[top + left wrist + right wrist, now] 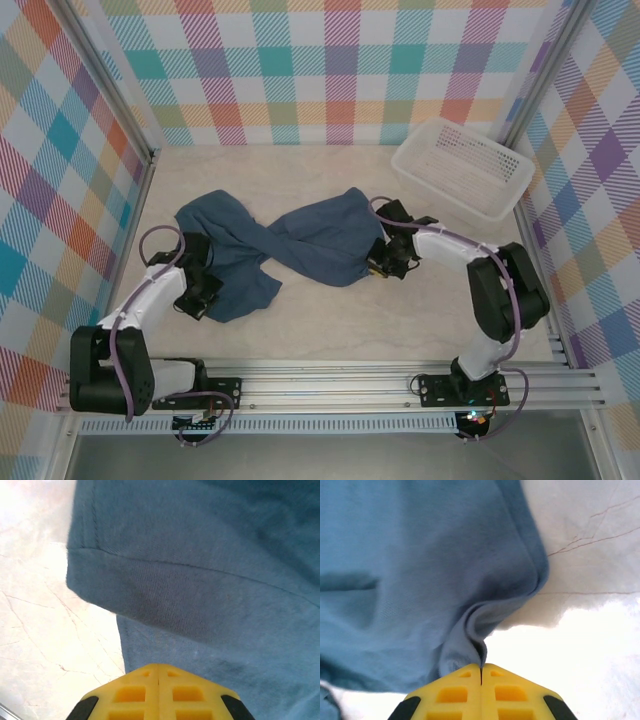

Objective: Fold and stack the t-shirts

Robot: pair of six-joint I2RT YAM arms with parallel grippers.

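T-shirt [320, 240]: twisted, lying across table [330, 325] centre
Right gripper [481, 666]: closed — pinching its bunched hem
Left gripper [159, 666]: closed over cloth — grip unclear
Basket [455, 192]: far right corner, apart

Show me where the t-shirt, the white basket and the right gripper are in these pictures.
t-shirt [320, 238], top view, on its bunched right half.
white basket [462, 168], top view, on its bare perforated floor.
right gripper [481, 672], right wrist view, where the shut yellow fingertips pinch the t-shirt.

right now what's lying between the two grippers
The twisted teal t-shirt runs from the left gripper to the right gripper; the top view shows it.
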